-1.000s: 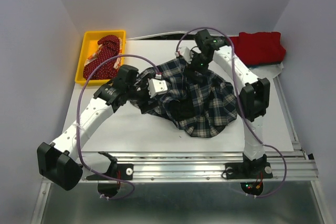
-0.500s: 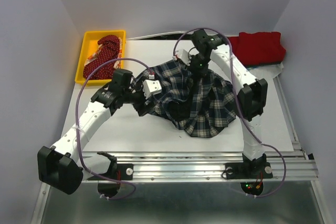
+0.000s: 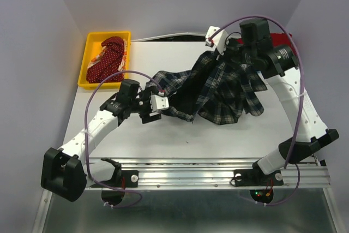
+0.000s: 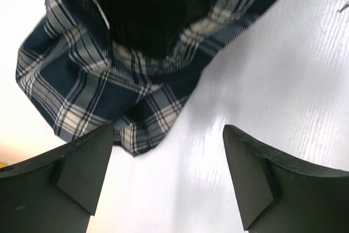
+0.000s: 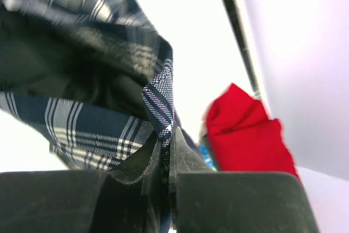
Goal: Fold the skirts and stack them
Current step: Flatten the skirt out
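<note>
The navy and white plaid skirt (image 3: 218,88) is drawn out across the middle of the table. Its upper edge is lifted at the back right, where my right gripper (image 3: 233,53) is shut on it. In the right wrist view a fold of plaid skirt (image 5: 82,118) is pinched between the closed fingers of the right gripper (image 5: 168,135). My left gripper (image 3: 154,107) is open at the skirt's left end. In the left wrist view a corner of the plaid skirt (image 4: 109,80) lies just ahead of the left gripper (image 4: 168,135), and only bare table is between the fingers. The plain red skirt (image 5: 245,135) lies at the back right.
A yellow bin (image 3: 91,39) at the back left holds the dark red dotted skirt (image 3: 109,58). The red skirt (image 3: 286,39) is mostly hidden behind the right arm. Purple cables loop over both arms. A metal rail (image 3: 218,170) runs along the near table edge.
The right gripper shut on the plaid skirt's back edge and swung up and to the back right, stretching the cloth. The left gripper drew slightly leftward, staying open.
</note>
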